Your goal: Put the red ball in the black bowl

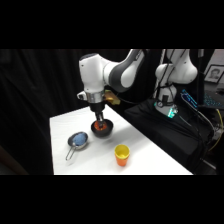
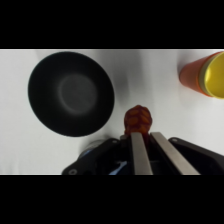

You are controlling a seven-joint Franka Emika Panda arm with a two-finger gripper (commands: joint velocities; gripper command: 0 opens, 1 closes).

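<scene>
My fingers (image 2: 141,131) grip the ball (image 2: 137,120), lifted beside the bowl's (image 2: 70,93) rim. A yellow cup (image 2: 206,75) stands apart on the bench (image 2: 150,75).

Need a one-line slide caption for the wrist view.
Tool holding the red ball beside the empty black bowl, with a yellow cup at the frame's edge.

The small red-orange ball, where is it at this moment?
In the wrist view the small red-orange ball sits at the tips of the gripper, just beside the round matte black bowl and outside its rim; the yellow-orange cup stands farther off.
</scene>
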